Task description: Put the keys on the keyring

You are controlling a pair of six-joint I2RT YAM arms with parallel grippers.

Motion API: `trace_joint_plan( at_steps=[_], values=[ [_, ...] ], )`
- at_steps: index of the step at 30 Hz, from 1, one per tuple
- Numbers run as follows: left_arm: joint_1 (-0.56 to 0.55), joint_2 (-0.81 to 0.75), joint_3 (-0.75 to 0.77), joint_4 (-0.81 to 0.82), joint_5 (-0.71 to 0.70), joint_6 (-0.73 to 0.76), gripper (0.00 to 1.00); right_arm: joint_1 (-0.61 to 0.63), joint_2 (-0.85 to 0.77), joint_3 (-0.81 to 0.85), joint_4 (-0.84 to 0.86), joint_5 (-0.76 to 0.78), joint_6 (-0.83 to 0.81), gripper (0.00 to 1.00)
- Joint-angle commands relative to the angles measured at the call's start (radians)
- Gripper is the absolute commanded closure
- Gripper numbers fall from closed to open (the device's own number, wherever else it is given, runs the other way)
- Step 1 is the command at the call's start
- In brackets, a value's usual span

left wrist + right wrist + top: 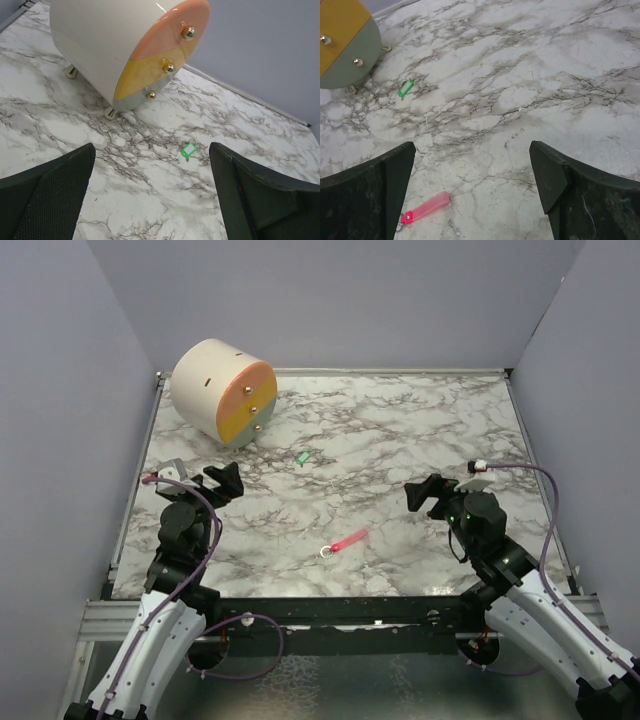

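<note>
left end effector (226, 480) and right end effector (424, 490) released, empty; keyring (341, 543) and keys (303, 457) apart

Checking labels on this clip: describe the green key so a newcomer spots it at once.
Start at the big cream drum with the peach, yellow and grey face in the marble table's far left corner. Just right of its feet lies the key, alone on the marble. It is tiny, flat and bright green, unlike the pink-tagged keyring nearer the front edge.
</note>
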Motion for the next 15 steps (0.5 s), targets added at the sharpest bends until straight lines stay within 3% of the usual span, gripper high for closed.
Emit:
trace_joint_plan(
  at_steps=[1,4,6,9,11,15],
  values=[
    [-0.001,0.001,0.011,0.008,0.090,0.022,0.01,0.002,0.021,0.034,-0.009,-0.048,-0.024,0.01],
    [0.000,0.026,-0.002,0.035,0.148,0.031,0.02,0.002,0.043,0.041,0.014,-0.077,-0.058,0.01],
    [-0.001,0.063,-0.008,0.060,0.183,0.042,0.14,0.002,0.069,0.046,0.033,-0.091,-0.071,0.01],
    [-0.001,0.127,0.005,0.077,0.217,0.049,0.16,0.002,0.128,0.067,0.037,-0.114,-0.081,0.01],
    [-0.001,0.160,0.006,0.097,0.240,0.044,0.14,0.002,0.162,0.079,0.028,-0.129,-0.076,0.01],
    [-0.001,0.212,-0.004,0.132,0.285,0.025,0.01,0.002,0.207,0.071,0.041,-0.176,-0.072,0.02]
  ],
)
